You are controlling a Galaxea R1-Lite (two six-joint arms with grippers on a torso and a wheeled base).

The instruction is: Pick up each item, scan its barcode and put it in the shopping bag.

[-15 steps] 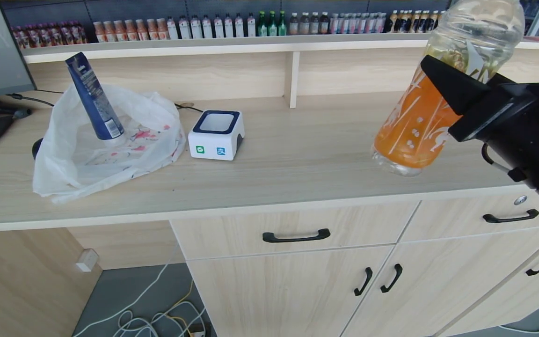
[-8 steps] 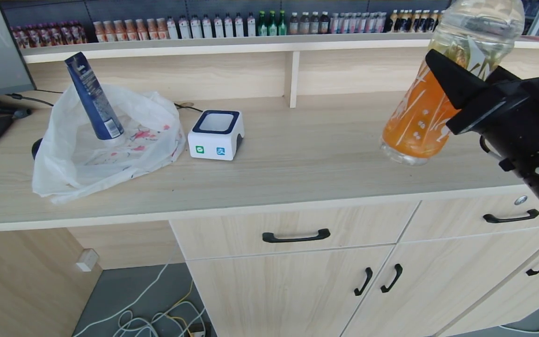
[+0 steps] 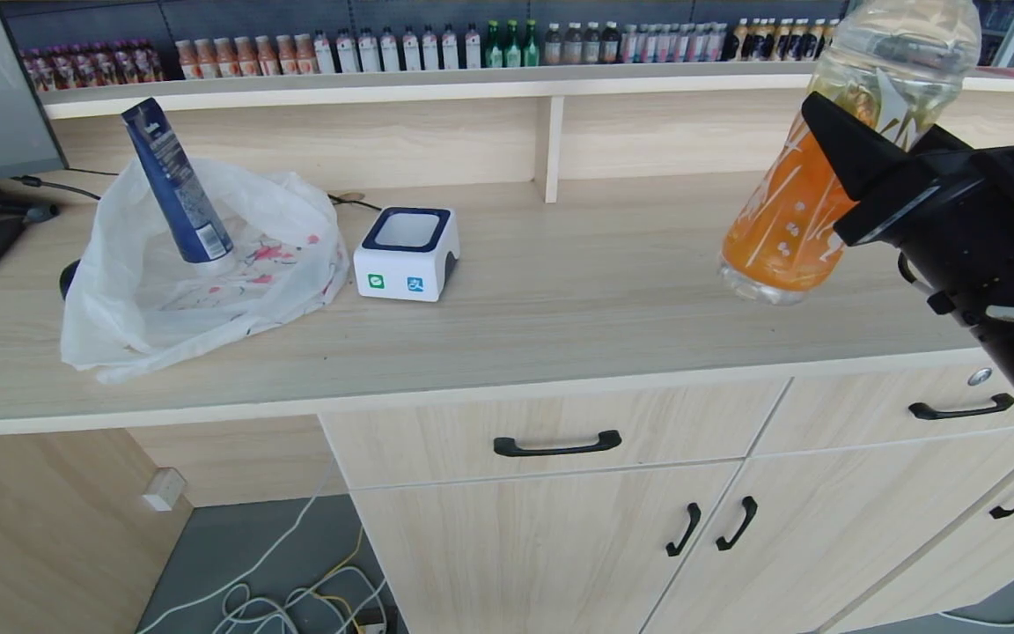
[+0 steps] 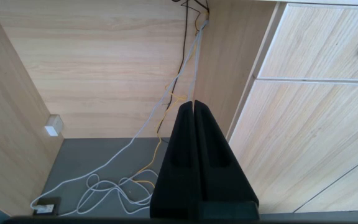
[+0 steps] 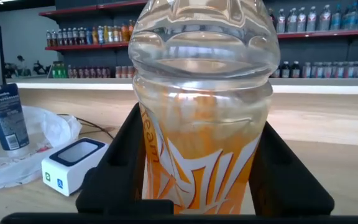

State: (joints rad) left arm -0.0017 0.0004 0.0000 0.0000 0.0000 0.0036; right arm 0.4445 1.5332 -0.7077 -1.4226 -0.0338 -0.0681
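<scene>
Above the bench's (image 3: 560, 308) right end: second item lifted, seemingly unscanned.
The right pincer (image 5: 201, 186) pinches the tilted clear bottle of orange drink (image 3: 784, 220), well apart from the white box scanner (image 3: 406, 254); a blue tube (image 3: 174, 180) already stands in the white plastic bag (image 3: 146, 317). Wrist views add both fingers (image 5: 114, 177) flanking the bottle, and the left pincer (image 4: 193, 109) pressed together beside cupboard doors (image 4: 303, 124).
</scene>
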